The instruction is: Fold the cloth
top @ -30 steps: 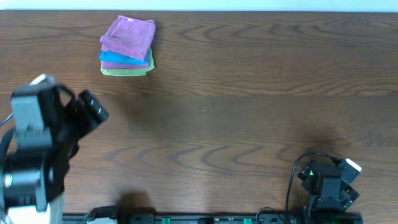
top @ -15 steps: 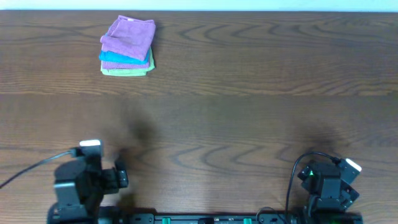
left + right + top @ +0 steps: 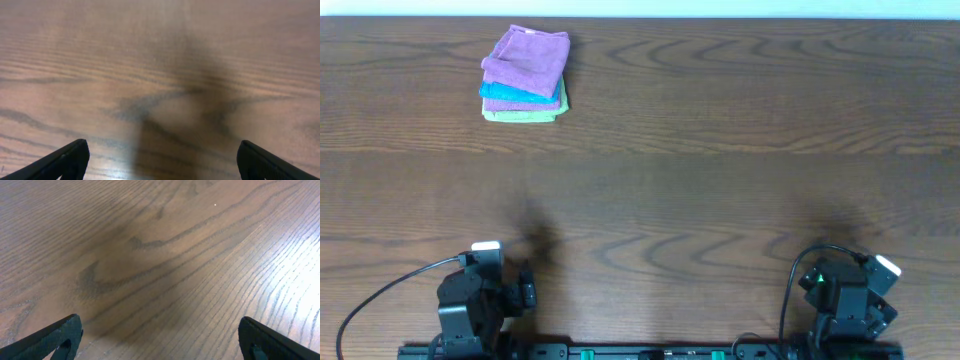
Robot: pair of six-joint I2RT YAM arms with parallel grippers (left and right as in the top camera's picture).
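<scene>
the purple cloth [image 3: 527, 58] lies folded at 11 o'clock on the table [image 3: 720, 180], on top of a blue cloth [image 3: 500, 91] and a green cloth [image 3: 520, 115]. the left gripper [image 3: 161, 152] at 7 o'clock and the right gripper [image 3: 160, 327] at 5 o'clock gape wide, holding nothing. the fold looks done, so park low and well away from the stack.

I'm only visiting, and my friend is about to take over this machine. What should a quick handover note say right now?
Left gripper: jaws open, empty, parked at the near edge of the table.
Right gripper: jaws open, empty, also at the near edge.
Things: the purple cloth lies folded on top of a stack, over a blue cloth and a green cloth, at the far left.
Done: the fold looks finished.
Left: apparently nothing, beyond checking that the stack is neat.
</scene>
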